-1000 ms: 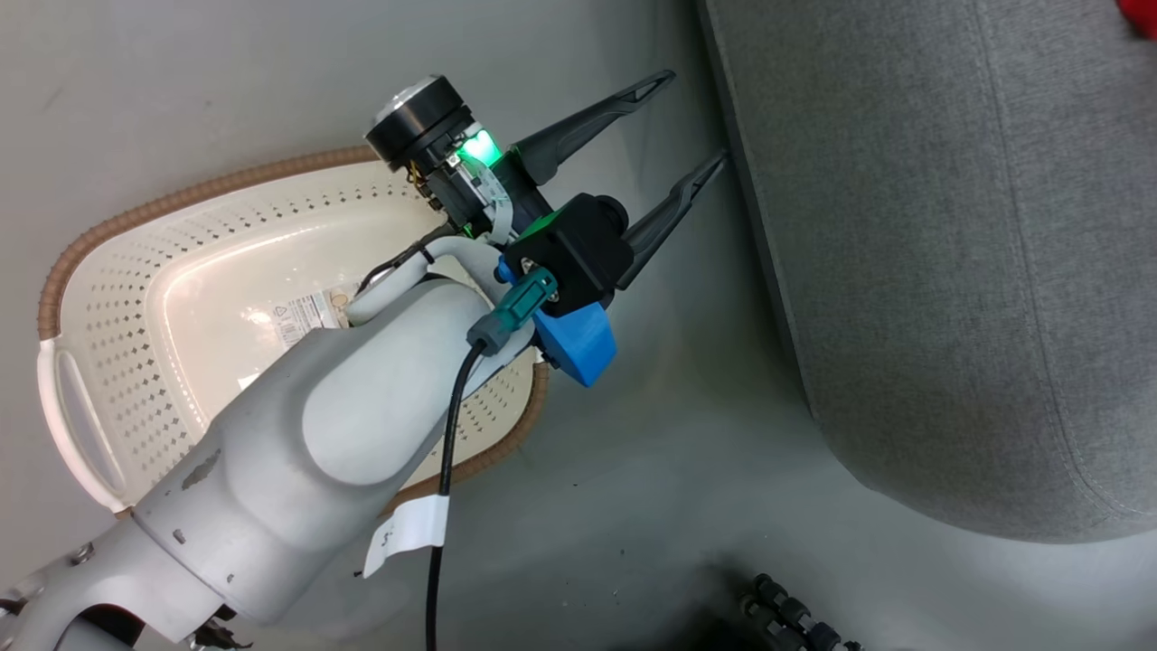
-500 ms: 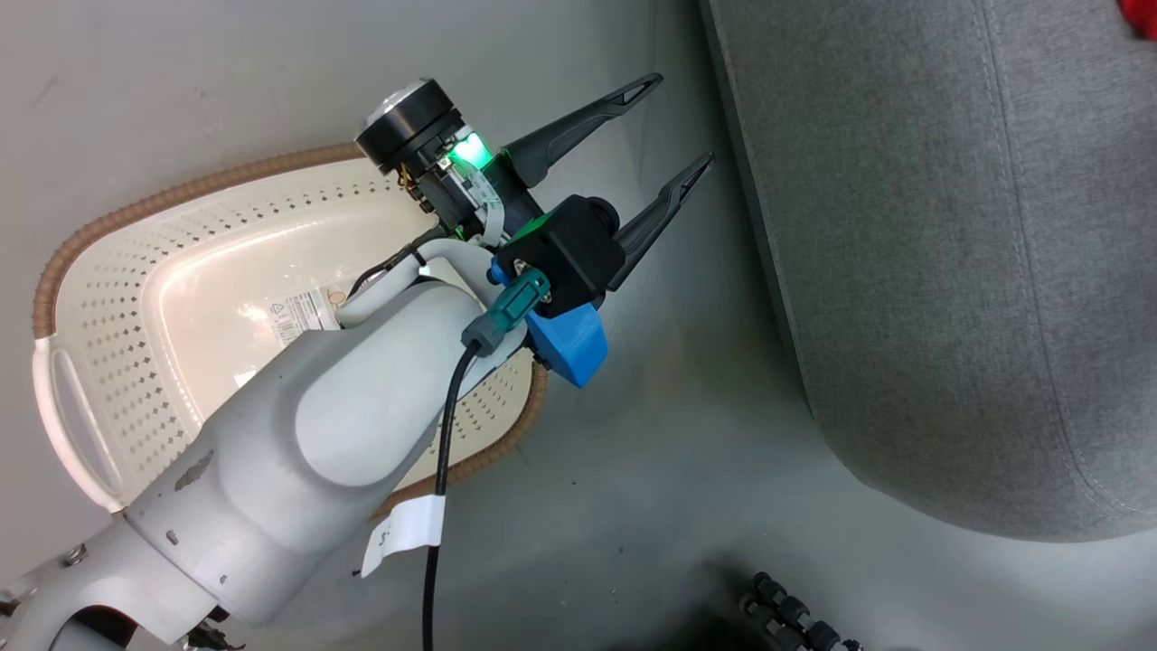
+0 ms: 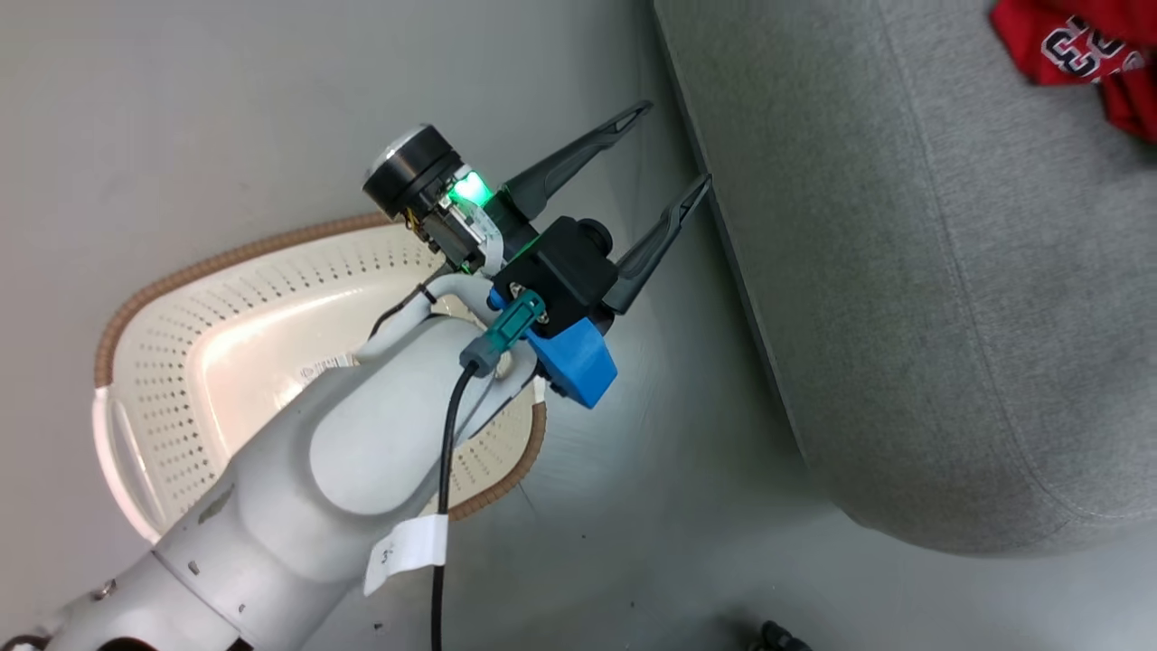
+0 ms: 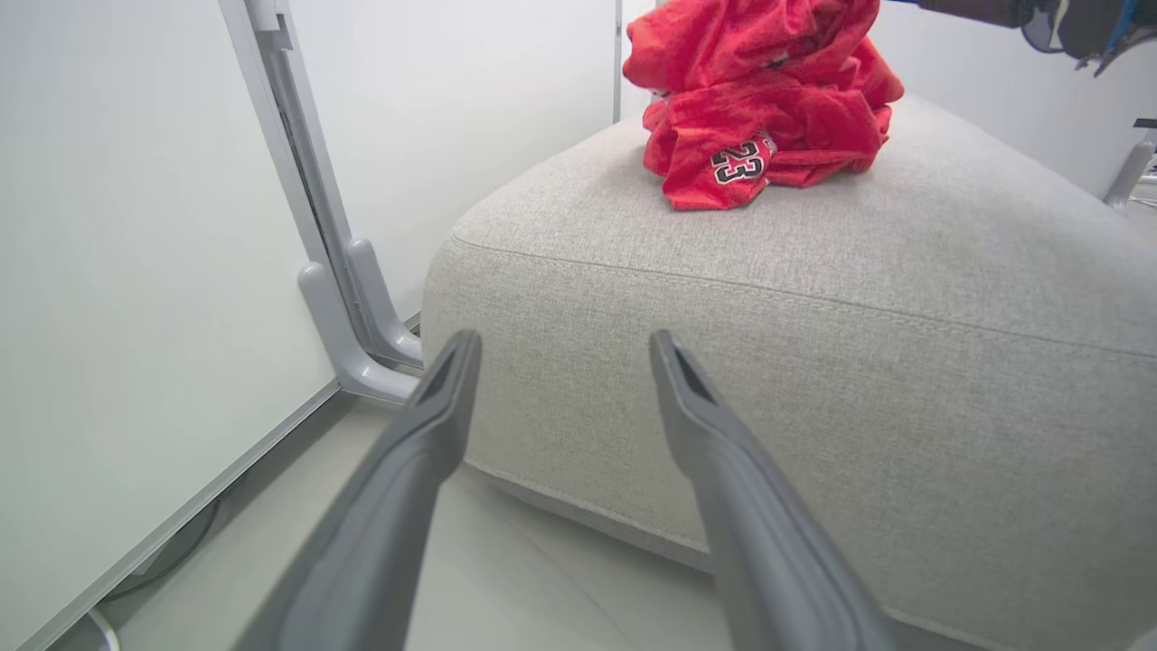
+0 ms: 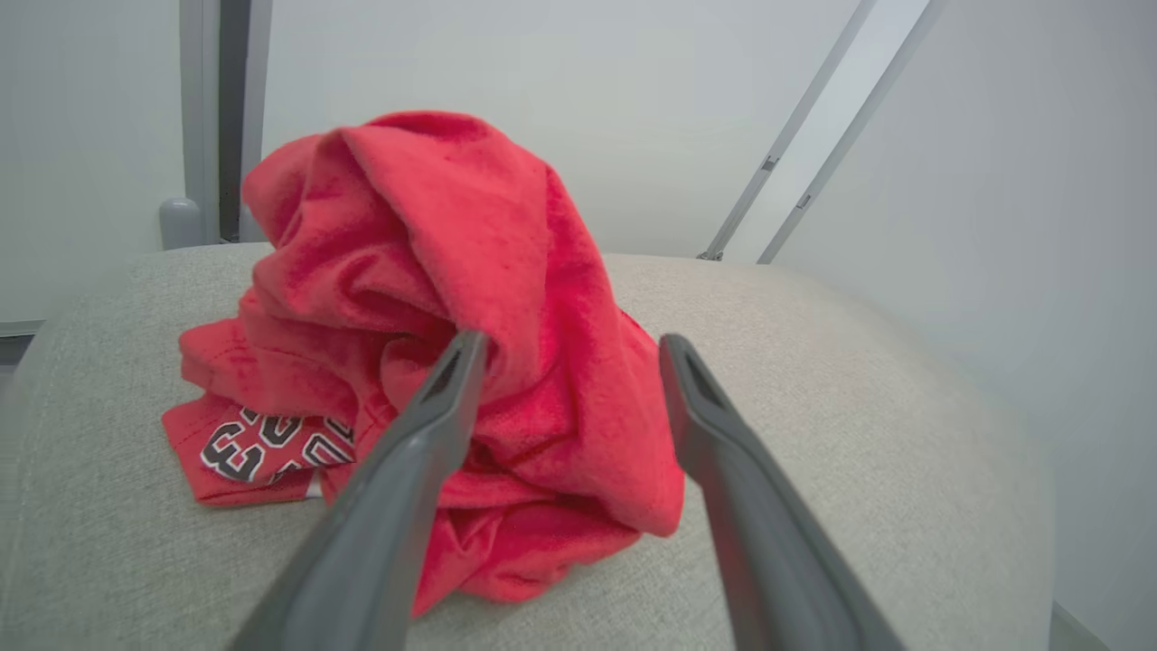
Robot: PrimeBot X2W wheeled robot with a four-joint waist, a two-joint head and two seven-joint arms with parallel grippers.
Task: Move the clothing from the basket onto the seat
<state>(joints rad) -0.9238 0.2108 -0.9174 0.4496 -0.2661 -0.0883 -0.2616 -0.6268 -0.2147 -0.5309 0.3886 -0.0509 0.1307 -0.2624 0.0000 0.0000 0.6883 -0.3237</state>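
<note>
The red clothing (image 3: 1076, 41) lies in a crumpled heap on the light grey seat (image 3: 904, 271), at the head view's top right. My right gripper (image 5: 571, 340) stands open just in front of the clothing (image 5: 434, 271), its fingers apart on either side of a fold. The cream basket (image 3: 226, 262) sits on the floor at the left, with only a label sticker showing on its bare base. My left gripper (image 3: 676, 143) hangs open above the floor between basket and seat. It holds nothing and points at the seat's side (image 4: 813, 362), with the clothing (image 4: 759, 99) on top.
A white wall panel with a grey frame foot (image 4: 352, 298) stands left of the seat. Grey floor runs between basket and seat. A dark object (image 3: 777, 637) pokes in at the head view's bottom edge. My left forearm hides part of the basket.
The head camera has shifted, so more of the seat and the red clothing on it has come into view. My left gripper stays open near the basket's far rim.
</note>
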